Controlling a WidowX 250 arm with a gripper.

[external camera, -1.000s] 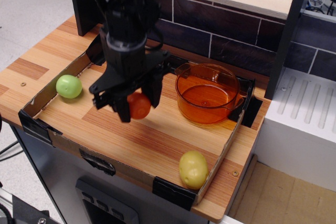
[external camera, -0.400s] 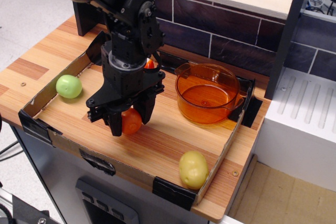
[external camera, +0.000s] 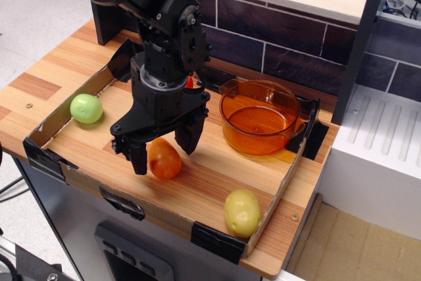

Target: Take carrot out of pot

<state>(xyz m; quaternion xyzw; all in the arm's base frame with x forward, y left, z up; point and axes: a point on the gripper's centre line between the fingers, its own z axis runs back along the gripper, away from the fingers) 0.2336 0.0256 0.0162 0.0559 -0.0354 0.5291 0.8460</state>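
Observation:
The orange carrot (external camera: 164, 158) lies on the wooden board, left of the pot and outside it. The translucent orange pot (external camera: 258, 117) stands at the back right of the tray and looks empty. My black gripper (external camera: 167, 151) hangs just over the carrot with its fingers spread to either side of it; the left finger (external camera: 139, 156) and right finger (external camera: 195, 137) stand apart from the carrot. The gripper is open.
A green ball (external camera: 87, 108) sits at the left inside the low cardboard tray wall (external camera: 66, 111). A yellow-green lump (external camera: 241, 212) lies at the front right corner. A small orange piece (external camera: 190, 82) peeks out behind the arm. A dark tiled wall runs behind.
The gripper came down and left with the carrot, set it on the board, and opened its fingers off it.

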